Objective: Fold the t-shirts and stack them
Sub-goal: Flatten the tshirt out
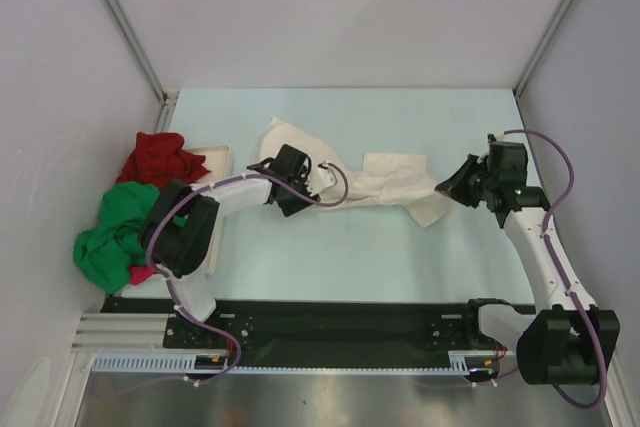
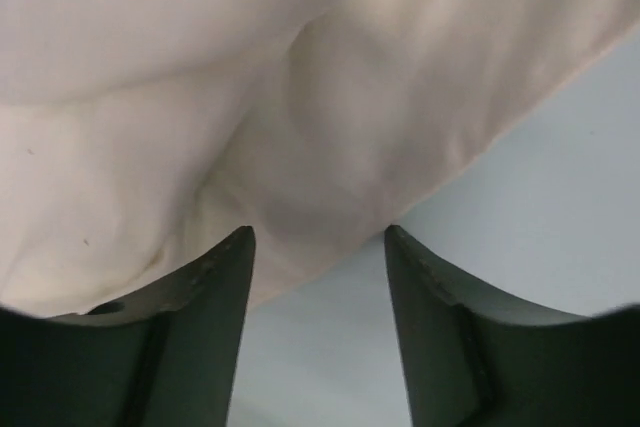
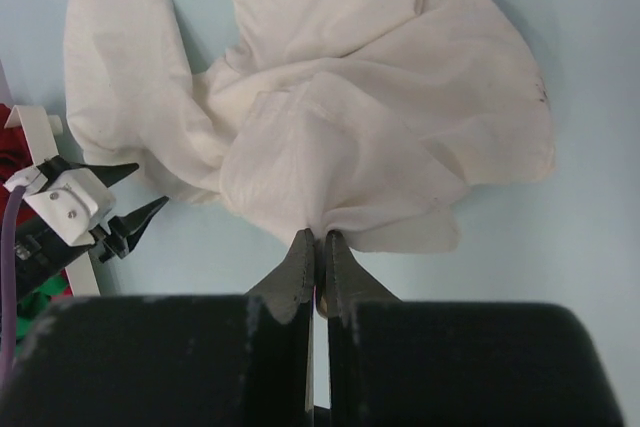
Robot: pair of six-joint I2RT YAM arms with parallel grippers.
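A cream-white t-shirt [image 1: 390,182] lies crumpled across the middle of the table. My right gripper [image 3: 320,237] is shut on a bunched fold at its right edge [image 3: 350,97], also seen from above [image 1: 443,188]. My left gripper [image 2: 318,237] stands open at the shirt's left part [image 2: 300,97], with the cloth's hem just reaching its fingertips and bare table between the fingers. From above, the left gripper [image 1: 305,187] sits over the shirt's left end. A dark red t-shirt [image 1: 160,157], a bright green one [image 1: 115,222] and a bit of magenta-pink one [image 1: 140,274] are heaped at the far left.
A flat white tray [image 1: 215,159] lies beside the red shirt, under my left arm; its edge [image 3: 40,127] shows in the right wrist view. Grey walls close in the table on the left, back and right. The black base rail [image 1: 330,322] runs along the near edge.
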